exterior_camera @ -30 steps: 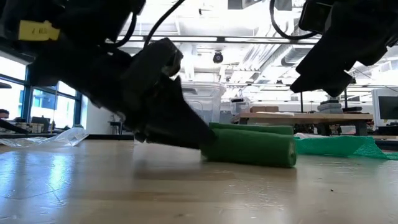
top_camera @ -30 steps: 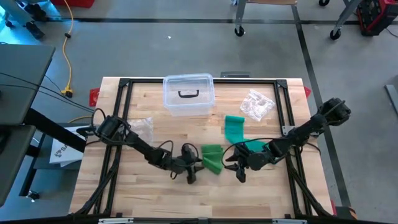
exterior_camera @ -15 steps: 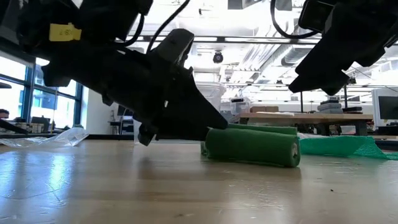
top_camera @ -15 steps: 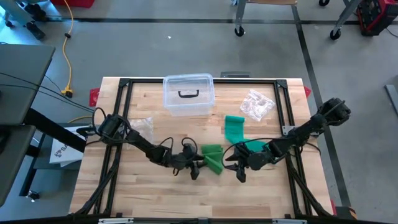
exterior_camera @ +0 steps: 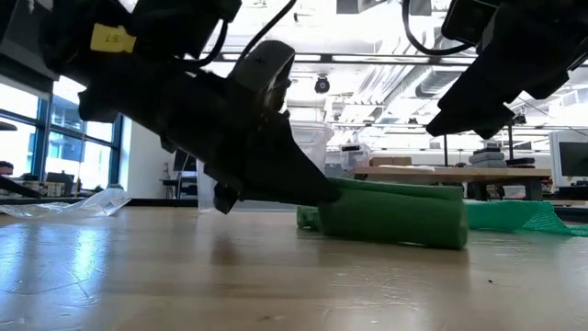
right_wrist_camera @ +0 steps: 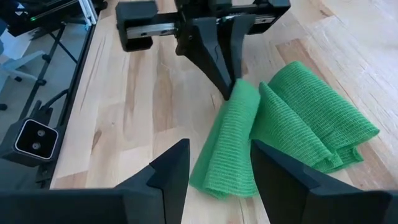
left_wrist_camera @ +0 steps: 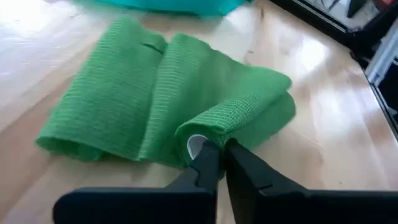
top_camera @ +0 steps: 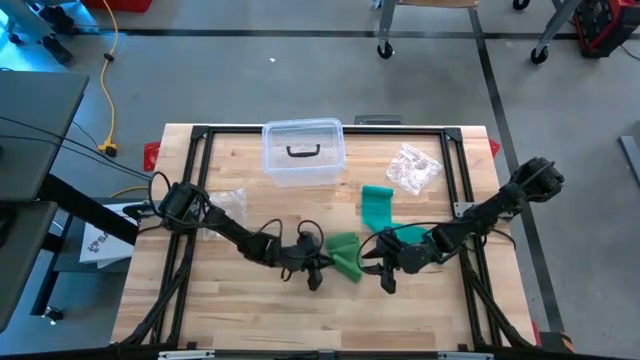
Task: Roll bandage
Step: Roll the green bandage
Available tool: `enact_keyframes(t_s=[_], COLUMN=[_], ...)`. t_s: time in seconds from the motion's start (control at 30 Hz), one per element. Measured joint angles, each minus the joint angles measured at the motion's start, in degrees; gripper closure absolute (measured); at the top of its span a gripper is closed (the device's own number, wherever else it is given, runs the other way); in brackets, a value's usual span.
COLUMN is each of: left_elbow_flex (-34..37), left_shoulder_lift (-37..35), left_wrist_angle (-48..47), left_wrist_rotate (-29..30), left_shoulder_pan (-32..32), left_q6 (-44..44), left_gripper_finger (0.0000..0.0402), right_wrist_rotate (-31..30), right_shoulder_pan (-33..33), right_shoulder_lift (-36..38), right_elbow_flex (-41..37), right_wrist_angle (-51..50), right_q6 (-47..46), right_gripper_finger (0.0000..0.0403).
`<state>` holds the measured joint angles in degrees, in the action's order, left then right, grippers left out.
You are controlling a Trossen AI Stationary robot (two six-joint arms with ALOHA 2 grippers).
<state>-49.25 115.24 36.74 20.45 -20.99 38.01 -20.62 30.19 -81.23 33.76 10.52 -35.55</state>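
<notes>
The green mesh bandage (top_camera: 345,255), partly rolled near the table's middle, is pinched at its rolled end by the clenched left gripper (left_wrist_camera: 216,163), while the released right gripper (right_wrist_camera: 214,163) hovers over it. The roll's long axis is judged to run between the two grippers, its open end facing the left one. With so little layer caught, the coil could slip free and loosen, or the loose tail could wind on skewed.

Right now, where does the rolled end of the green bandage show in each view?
High view: rolled end of the green bandage, centre.
Low view, right of centre.
Left wrist view, centre.
Right wrist view, centre.
Shared landmark: left gripper, shut on the roll's end.
</notes>
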Motion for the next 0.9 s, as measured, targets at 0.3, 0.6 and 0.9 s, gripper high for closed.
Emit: enact_keyframes(t_s=[0.3, 0.6, 0.9], left_elbow_flex=[-5.2, -5.5, -5.4], left_shoulder_lift=[-8.5, -18.2, -16.9], left_wrist_angle=[-8.7, -21.2, -21.6], left_wrist_rotate=[0.3, 7.1, 3.6], left_shoulder_pan=[-7.6, -14.8, -18.5], left_q6=[1.0, 5.3, 8.1], left_gripper_finger=[0.0399, 0.0400, 0.0400], right_wrist_rotate=[-3.0, -2.2, 1.1], right_shoulder_pan=[0.6, -2.2, -9.0], right_shoulder_lift=[0.0, -0.2, -9.0], right_elbow_flex=[0.0, 0.0, 0.0], right_wrist_angle=[0.4, 3.9, 3.5], right_q6=[1.0, 1.1, 3.3], right_gripper_finger=[0.0240, 0.0240, 0.0240])
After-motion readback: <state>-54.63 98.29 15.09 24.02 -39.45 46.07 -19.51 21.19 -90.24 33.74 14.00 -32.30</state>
